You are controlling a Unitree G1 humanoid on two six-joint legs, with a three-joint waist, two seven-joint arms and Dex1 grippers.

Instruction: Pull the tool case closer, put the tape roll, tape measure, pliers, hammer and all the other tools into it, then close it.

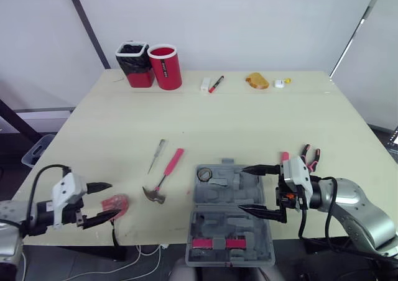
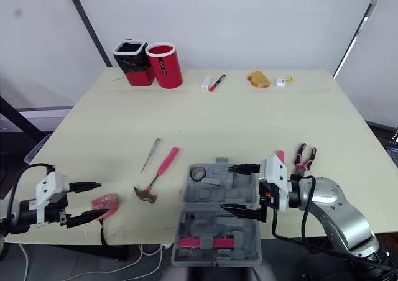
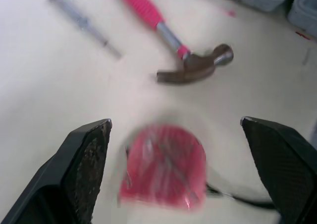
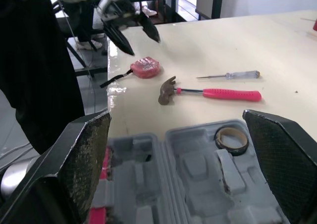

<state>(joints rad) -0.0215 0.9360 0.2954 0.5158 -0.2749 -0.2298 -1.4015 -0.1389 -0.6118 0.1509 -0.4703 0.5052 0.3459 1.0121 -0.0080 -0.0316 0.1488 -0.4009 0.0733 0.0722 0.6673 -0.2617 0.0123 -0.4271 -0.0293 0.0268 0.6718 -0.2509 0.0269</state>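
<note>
Left claw (image 1: 113, 199), its two black fingers spread wide, sits at the near left edge of the table (image 1: 261, 119). One red tape measure (image 1: 115, 204) lies between its fingertips, unclamped. Just past this claw, toward the table's middle, lies one pink-handled hammer (image 1: 163, 178), and beyond that one slim screwdriver (image 1: 157, 155).

Right claw (image 1: 242, 188), its fingers equally far apart and holding nothing, hangs over the right side of the single grey tool case (image 1: 214, 222). The case lies open at the near edge between the two claws. To this claw's left, one tape roll (image 1: 205, 174) rests in a recess of the case's far half. One pink bar (image 1: 217, 242) sits in the near half. Just behind the claw lie one pair of pink-handled pliers (image 1: 310, 156) and one pink-ended item (image 1: 284, 157), too hidden to name.

Well beyond both claws, along the far edge, stand two cups, one black-topped (image 1: 135, 63) and one red (image 1: 165, 66). There too lie one white block (image 1: 205, 84), one red marker (image 1: 216, 84) and one orange object (image 1: 257, 81).
</note>
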